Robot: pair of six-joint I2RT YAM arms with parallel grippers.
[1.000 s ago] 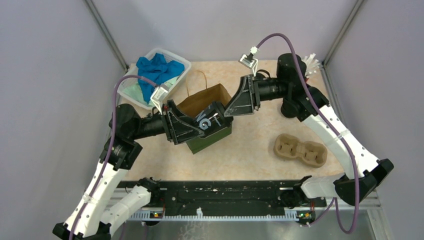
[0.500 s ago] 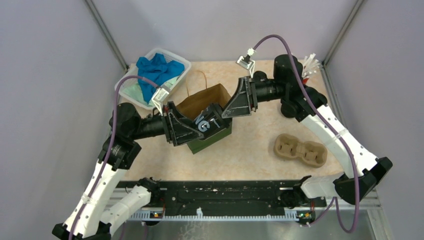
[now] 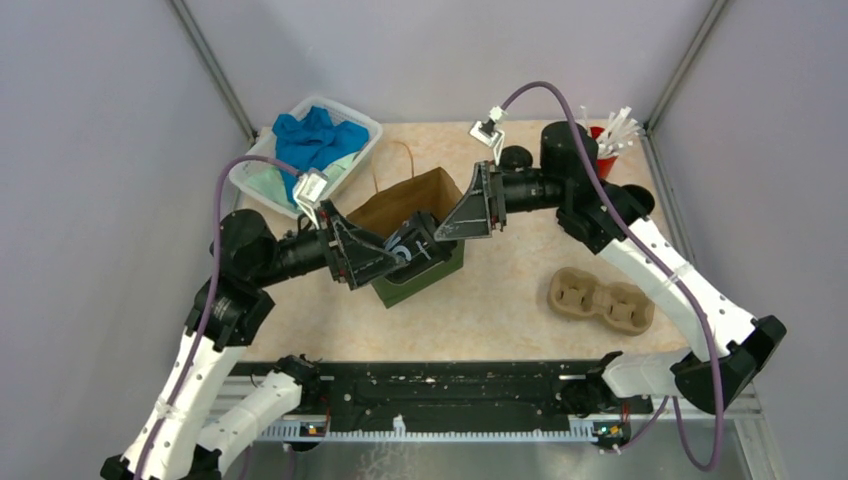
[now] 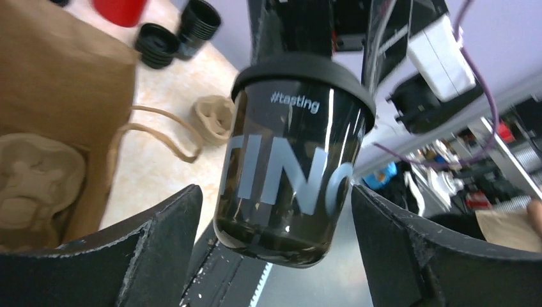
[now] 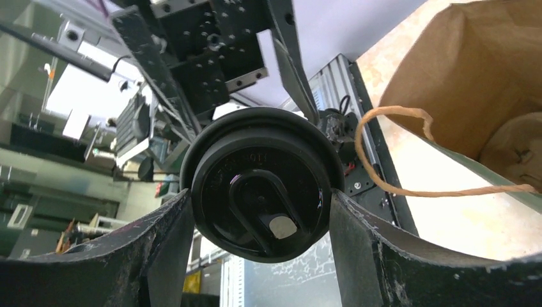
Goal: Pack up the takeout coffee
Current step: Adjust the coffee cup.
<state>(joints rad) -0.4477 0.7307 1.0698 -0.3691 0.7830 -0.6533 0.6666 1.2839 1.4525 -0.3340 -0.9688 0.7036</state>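
Observation:
A takeout coffee cup (image 4: 287, 173), black with a round black lid and white lettering, hangs over the mouth of the brown paper bag (image 3: 400, 205). My right gripper (image 5: 261, 204) is shut on its lid (image 5: 259, 182), with both fingers pressed against the rim. My left gripper (image 4: 276, 211) stands open around the cup's body, and a gap shows on each side. In the top view the cup (image 3: 408, 247) sits between the two grippers. More black cups (image 4: 198, 19) and lids (image 4: 156, 45) stand at the back of the table.
A tan pulp carrier (image 3: 600, 300) lies at the right of the table, and another (image 4: 38, 185) sits inside the bag. A white basket (image 3: 352, 160) with blue cloth is at the back left. A red cup of white sticks (image 3: 605, 155) stands at the back right.
My left gripper has opened off the cup's body. The right gripper keeps its grip on the lid, and both arms have shifted slightly left over the bag.

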